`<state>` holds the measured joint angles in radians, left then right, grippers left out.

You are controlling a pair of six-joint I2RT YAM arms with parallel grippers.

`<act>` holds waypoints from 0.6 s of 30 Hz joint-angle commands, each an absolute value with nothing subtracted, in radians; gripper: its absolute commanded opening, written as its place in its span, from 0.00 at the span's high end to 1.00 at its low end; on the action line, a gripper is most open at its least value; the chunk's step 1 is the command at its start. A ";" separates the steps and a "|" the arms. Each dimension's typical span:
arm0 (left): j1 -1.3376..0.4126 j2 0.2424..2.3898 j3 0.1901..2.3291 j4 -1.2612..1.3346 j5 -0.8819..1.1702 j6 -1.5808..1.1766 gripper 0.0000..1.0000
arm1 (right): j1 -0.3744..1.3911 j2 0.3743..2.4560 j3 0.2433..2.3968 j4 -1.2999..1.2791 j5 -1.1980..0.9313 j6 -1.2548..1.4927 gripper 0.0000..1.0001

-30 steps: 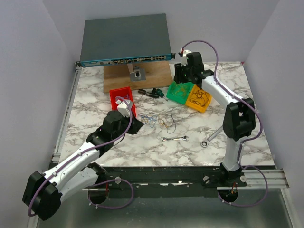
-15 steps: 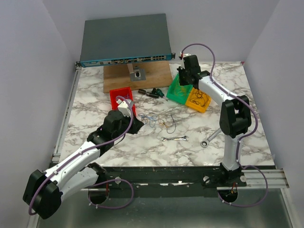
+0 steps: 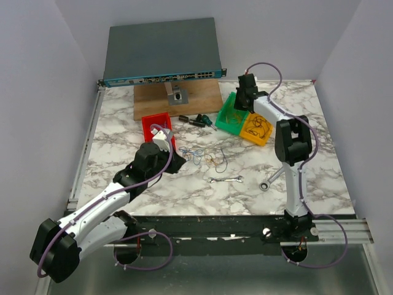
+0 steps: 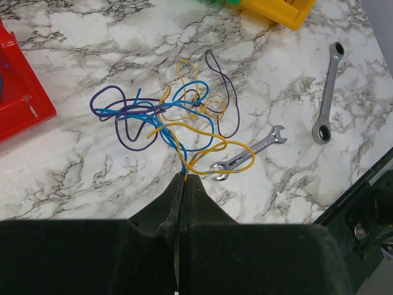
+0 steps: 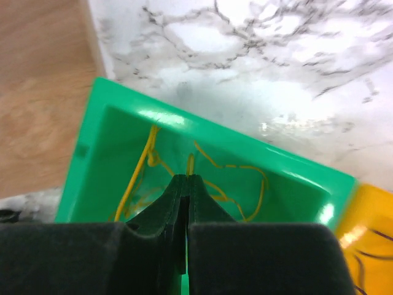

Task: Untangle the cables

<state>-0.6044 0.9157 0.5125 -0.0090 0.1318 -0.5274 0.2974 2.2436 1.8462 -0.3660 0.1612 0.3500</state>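
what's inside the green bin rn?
Thin yellow-orange cables lie loose on the green bin floor. The shut right tool covers the near part, so anything there is hidden.

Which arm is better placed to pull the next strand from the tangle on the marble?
Left. The left claw is shut at the edge of the cables, blue and yellow strands running into its tips. The right claw is shut over the green bin, away from the tangle.

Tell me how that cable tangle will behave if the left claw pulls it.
Probably floppy: the cable tangle lies in loose curls, so strands would trail rather than move together. Likely very light, being thin wire. The cables lie clear of the small wrench, so they are unlikely to snag there as the left claw pulls.
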 commanded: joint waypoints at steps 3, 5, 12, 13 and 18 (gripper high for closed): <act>-0.612 0.897 0.535 -0.024 0.126 -0.516 1.00 | 0.304 2.372 1.933 -0.413 0.148 0.438 0.99; -0.612 0.894 0.537 -0.035 0.124 -0.513 1.00 | 0.305 2.346 1.923 -0.413 0.147 0.437 0.86; -0.613 0.881 0.539 -0.047 0.127 -0.514 1.00 | 0.305 2.070 1.759 -0.367 0.117 0.404 0.50; -0.613 0.879 0.539 -0.047 0.127 -0.514 1.00 | 0.306 2.030 1.735 -0.370 0.108 0.400 0.48; -0.613 0.880 0.554 -0.069 0.104 -0.499 1.00 | 0.328 1.799 1.527 -0.355 0.010 0.391 0.25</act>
<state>-0.6048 0.8959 0.5133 -0.0486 0.1318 -0.5228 0.3084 1.9697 1.6451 -0.3771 0.0921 0.4065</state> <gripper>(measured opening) 0.011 0.642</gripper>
